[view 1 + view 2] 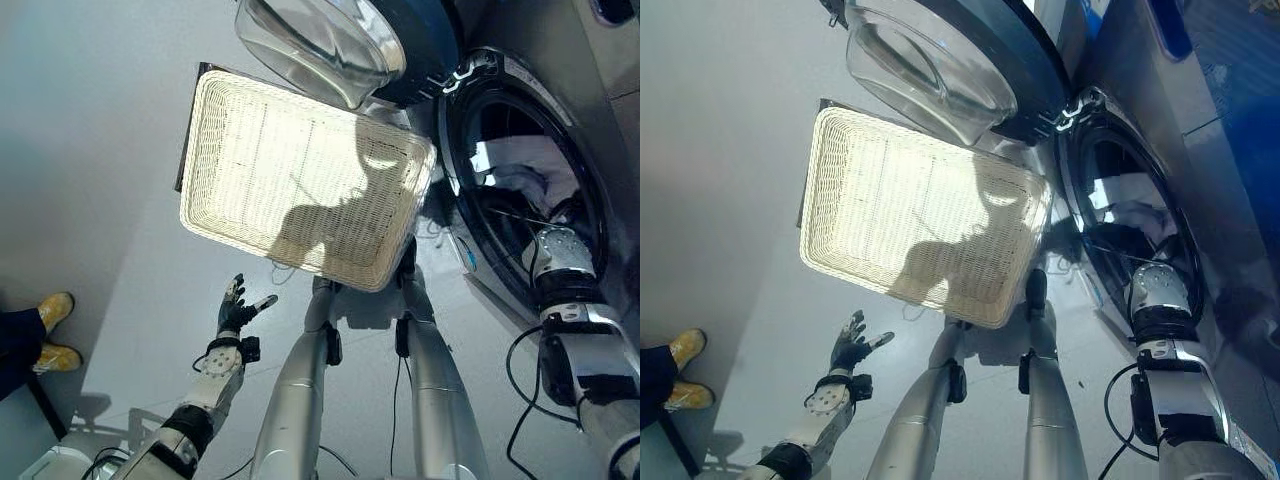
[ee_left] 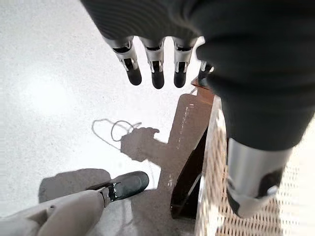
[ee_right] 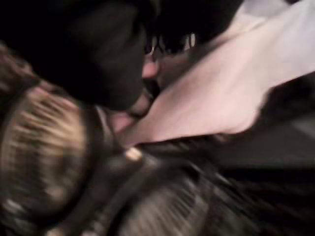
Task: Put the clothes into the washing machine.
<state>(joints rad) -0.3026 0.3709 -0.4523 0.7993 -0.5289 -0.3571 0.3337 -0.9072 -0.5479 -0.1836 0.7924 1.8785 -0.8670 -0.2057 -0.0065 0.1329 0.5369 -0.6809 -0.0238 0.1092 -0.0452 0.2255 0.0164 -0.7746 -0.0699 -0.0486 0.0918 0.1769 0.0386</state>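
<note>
The washing machine [image 1: 575, 110] stands at the right with its round glass door [image 1: 330, 45] swung open. White clothes [image 1: 520, 160] lie inside the dark drum. My right arm [image 1: 560, 260] reaches into the drum opening, and the hand past the wrist is hidden inside. Pale cloth [image 3: 221, 98] lies close in front of it in the right wrist view. A pale wicker basket [image 1: 290, 160] with nothing in it sits on a dark brown stand left of the machine. My left hand [image 1: 235, 310] hovers open over the floor just in front of the basket, its fingers [image 2: 157, 73] straight.
A person's yellow shoes [image 1: 55, 330] stand at the far left edge. The open door overhangs the basket's far corner. Grey floor [image 1: 110, 150] stretches to the left of the basket.
</note>
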